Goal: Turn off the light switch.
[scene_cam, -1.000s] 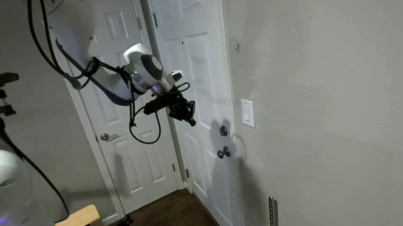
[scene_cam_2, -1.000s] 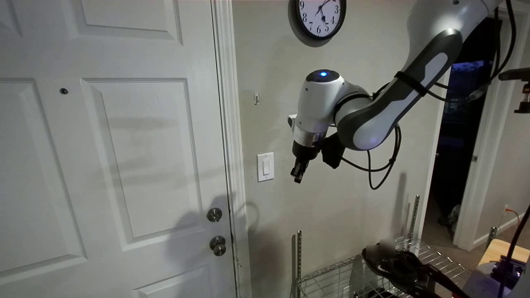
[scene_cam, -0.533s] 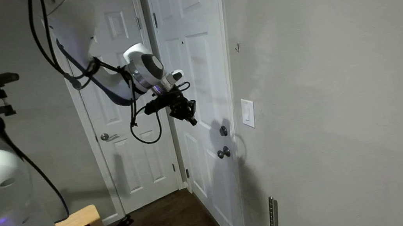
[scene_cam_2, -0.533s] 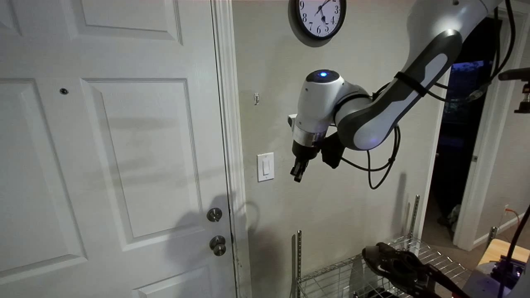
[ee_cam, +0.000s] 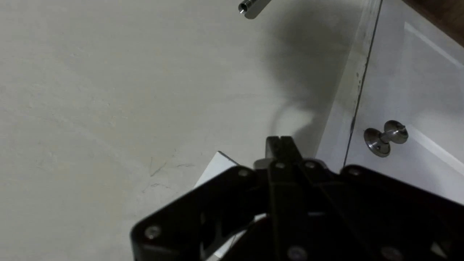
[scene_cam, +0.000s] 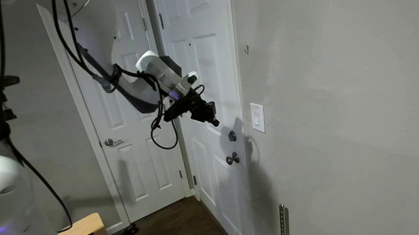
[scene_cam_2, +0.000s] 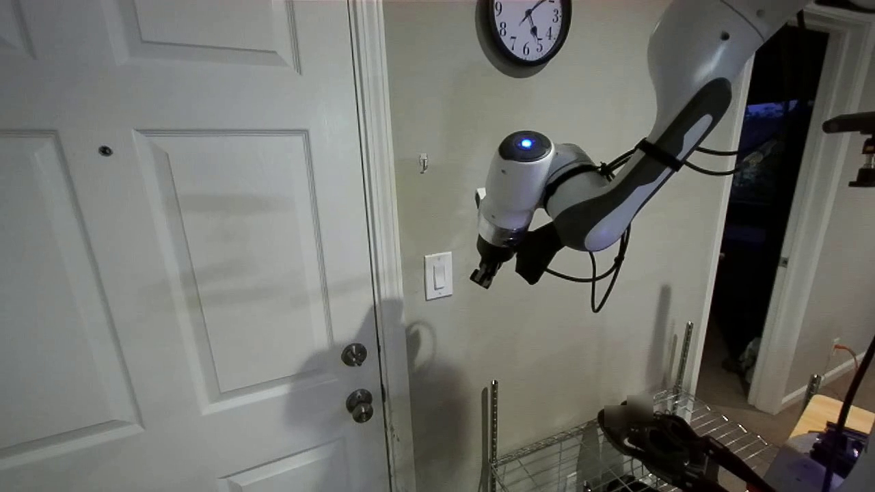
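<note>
The light switch (scene_cam: 258,117) is a white upright plate on the grey wall, beside the door frame; it also shows in an exterior view (scene_cam_2: 438,276). My gripper (scene_cam: 215,122) is apart from the plate, with a gap between them, its tips pointing down at a slant at about the plate's height. In an exterior view the gripper (scene_cam_2: 480,279) shows just right of the plate. In the wrist view the fingertips (ee_cam: 280,138) are together with nothing between them. A corner of the switch plate (ee_cam: 216,167) shows there; the rest is hidden behind the gripper's linkage.
The white door (scene_cam: 202,69) has a deadbolt (scene_cam: 232,136) and a round metal knob (scene_cam: 233,158) beside the switch. A small hook (scene_cam_2: 423,162) is above the switch. A wire shelf (scene_cam_2: 547,444) with metal posts stands below along the wall. A clock (scene_cam_2: 526,31) hangs above.
My arm has swung nearer the wall: the gripper moved right in an exterior view, and left and slightly up towards the switch where the clock shows. The switch looks the same.
</note>
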You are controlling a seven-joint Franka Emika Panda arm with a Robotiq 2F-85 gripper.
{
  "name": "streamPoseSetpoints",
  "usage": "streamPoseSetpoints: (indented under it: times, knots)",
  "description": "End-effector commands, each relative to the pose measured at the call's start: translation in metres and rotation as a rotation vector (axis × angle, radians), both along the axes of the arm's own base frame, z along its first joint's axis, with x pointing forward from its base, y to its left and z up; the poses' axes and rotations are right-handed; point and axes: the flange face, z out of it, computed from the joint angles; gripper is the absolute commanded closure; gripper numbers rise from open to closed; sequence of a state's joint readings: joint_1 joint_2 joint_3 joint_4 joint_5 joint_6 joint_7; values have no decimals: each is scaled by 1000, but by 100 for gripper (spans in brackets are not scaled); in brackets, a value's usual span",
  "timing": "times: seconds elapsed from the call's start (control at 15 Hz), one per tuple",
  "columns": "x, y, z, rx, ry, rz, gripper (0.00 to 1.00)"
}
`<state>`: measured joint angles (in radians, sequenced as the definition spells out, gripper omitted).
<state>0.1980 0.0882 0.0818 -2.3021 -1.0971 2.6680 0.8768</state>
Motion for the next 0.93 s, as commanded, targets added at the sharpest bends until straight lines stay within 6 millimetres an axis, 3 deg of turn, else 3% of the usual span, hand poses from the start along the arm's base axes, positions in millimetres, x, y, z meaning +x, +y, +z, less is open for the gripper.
streamPoseSetpoints:
  times: [0.0,0.87]
  knots:
    - [20,0,-12,6,-57,-37,98]
    - [86,12,-57,29,-117,-88,98]
